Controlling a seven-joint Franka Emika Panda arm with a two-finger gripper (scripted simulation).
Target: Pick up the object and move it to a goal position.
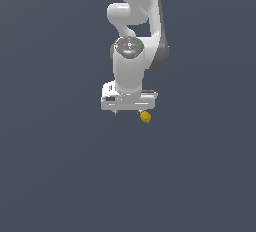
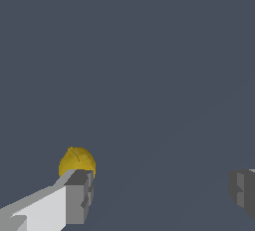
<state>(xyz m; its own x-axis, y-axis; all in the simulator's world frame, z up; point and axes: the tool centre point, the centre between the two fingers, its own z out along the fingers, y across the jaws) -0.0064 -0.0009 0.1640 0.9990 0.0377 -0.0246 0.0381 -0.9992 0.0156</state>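
Exterior view: one white arm (image 1: 131,51) pointed down over a plain dark grey-blue surface (image 1: 50,176). One object (image 1: 145,117), a tiny yellow-orange roundish lump, sat just below the end effector (image 1: 127,111), toward the exterior view's right end of it, not betw. the fingers.

Wrist view: same single object (image 2: 76,162), yellow-orange w/ faint creases, lay just beyond one fingertip (image 2: 78,195), partly hidden by it. Two fingers were spread wide apart, nothing held betw. them.
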